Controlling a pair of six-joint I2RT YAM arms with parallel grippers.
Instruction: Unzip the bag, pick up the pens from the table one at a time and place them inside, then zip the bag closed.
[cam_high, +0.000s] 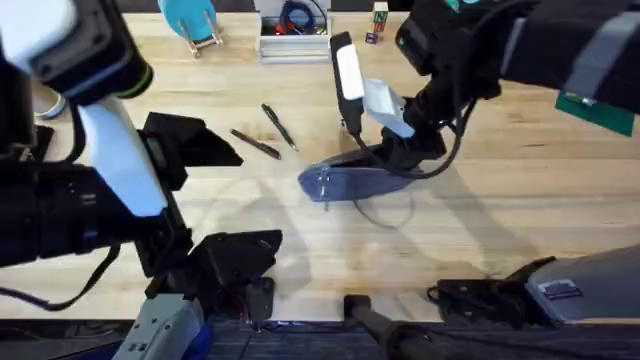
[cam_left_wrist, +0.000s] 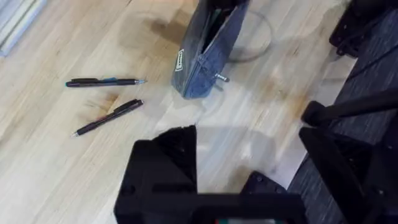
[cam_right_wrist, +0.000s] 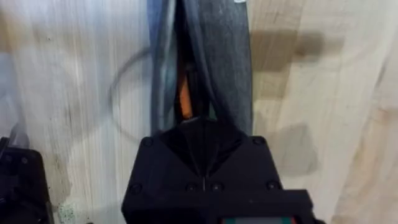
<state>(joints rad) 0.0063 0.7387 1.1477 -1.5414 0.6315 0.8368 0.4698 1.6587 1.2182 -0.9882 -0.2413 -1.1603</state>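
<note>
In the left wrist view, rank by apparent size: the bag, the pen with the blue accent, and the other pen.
1. The grey-blue fabric pencil pouch, clearly largest.
2 and 3. The thin black pen with a blue accent and the other thin black pen look about equal; no ranking.

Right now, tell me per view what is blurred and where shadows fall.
Overhead: the left arm looms large and soft-edged under the camera; the bag and pens are fairly sharp, faint shadows on the table. Left wrist: pens sharp, a shadow below the bag. Right wrist: the near pincer is sharp, the bag beyond soft, a dark shadow on the wood beside it.
</note>
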